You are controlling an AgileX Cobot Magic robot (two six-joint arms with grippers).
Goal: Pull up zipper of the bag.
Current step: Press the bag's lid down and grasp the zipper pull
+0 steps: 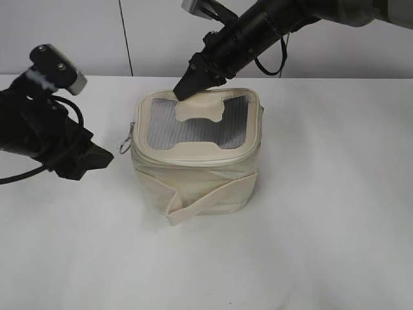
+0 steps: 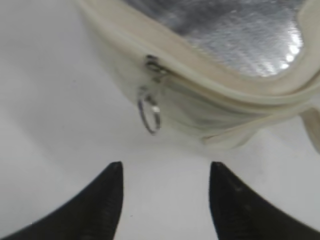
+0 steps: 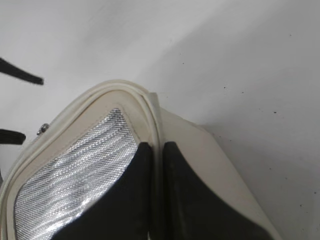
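At the middle of the white table (image 1: 322,226): one cream bag (image 1: 197,174), upright, grey ribbed top panel (image 1: 193,126) facing up. Zipper (image 2: 210,87) runs round the top rim; a silver ring pull (image 2: 150,114) hangs at the left corner. Left gripper (image 2: 165,172): jaws spread wide, just short of the ring, touching nothing. Right gripper (image 3: 156,150): fingers nearly together, pinching the rim's far edge.

Cream bag (image 1: 197,152) upright, zipper (image 1: 193,159) ring hanging left

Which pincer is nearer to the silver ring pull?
Left. The left pincer is open just short of the ring pull; the right pincer rests on the bag's far top edge.
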